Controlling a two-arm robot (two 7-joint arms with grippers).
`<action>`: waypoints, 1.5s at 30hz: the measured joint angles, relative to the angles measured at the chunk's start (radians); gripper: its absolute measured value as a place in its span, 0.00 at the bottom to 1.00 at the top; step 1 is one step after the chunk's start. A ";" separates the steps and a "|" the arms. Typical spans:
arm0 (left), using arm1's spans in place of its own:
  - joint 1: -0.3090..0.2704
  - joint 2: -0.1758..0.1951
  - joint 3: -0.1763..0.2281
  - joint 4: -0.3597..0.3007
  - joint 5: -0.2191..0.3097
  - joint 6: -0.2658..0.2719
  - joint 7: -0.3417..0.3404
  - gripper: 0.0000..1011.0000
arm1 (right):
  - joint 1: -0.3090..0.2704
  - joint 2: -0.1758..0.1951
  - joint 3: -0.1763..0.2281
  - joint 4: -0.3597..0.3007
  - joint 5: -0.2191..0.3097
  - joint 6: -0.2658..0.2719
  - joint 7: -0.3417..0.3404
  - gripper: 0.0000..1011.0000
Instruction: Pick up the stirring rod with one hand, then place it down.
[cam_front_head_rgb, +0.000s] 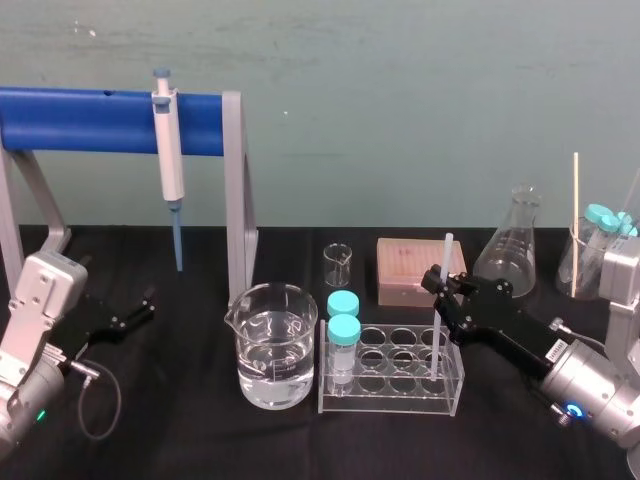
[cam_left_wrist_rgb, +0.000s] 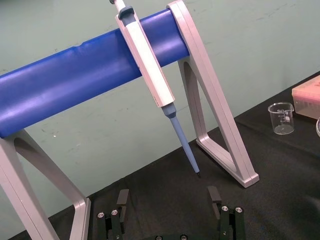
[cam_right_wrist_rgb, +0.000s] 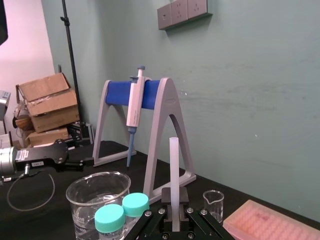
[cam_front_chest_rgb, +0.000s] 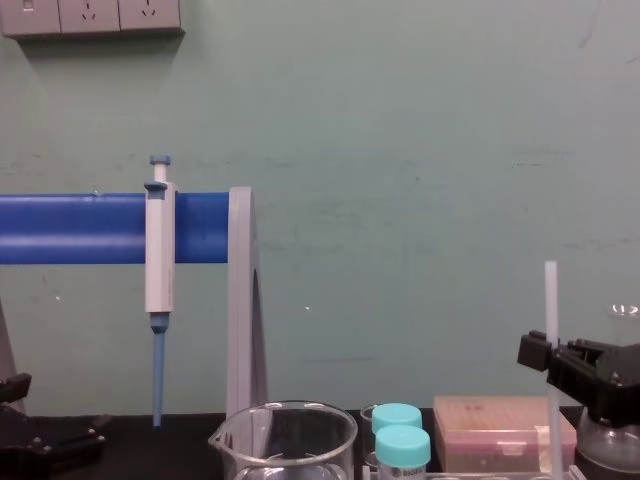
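Presently, at the far left of the counter, the left pincer is seen parked with its fingers spread apart, well away from the work. Further right, a beaker of water and a clear tube rack are found. The stirring rod is held upright, its long axis nearly vertical, and its lower end is seen inside a right-hand hole of the rack. It is clamped between the fingers of the right pincer, whose arm extends from the right side; the grip is taken on the upper half of the rod. For the coming move, a straight vertical path is judged to be needed, so that the rack is not dragged along.
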 joint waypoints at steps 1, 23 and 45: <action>0.000 0.000 0.000 0.000 0.000 0.000 0.000 0.99 | 0.000 -0.003 0.000 0.006 -0.002 -0.001 0.000 0.07; 0.000 0.000 0.000 0.000 0.000 0.000 0.000 0.99 | -0.004 -0.011 -0.013 0.032 -0.044 0.018 -0.005 0.07; 0.000 0.000 0.000 0.000 0.000 0.000 0.000 0.99 | -0.004 -0.011 -0.012 0.032 -0.041 0.018 -0.005 0.48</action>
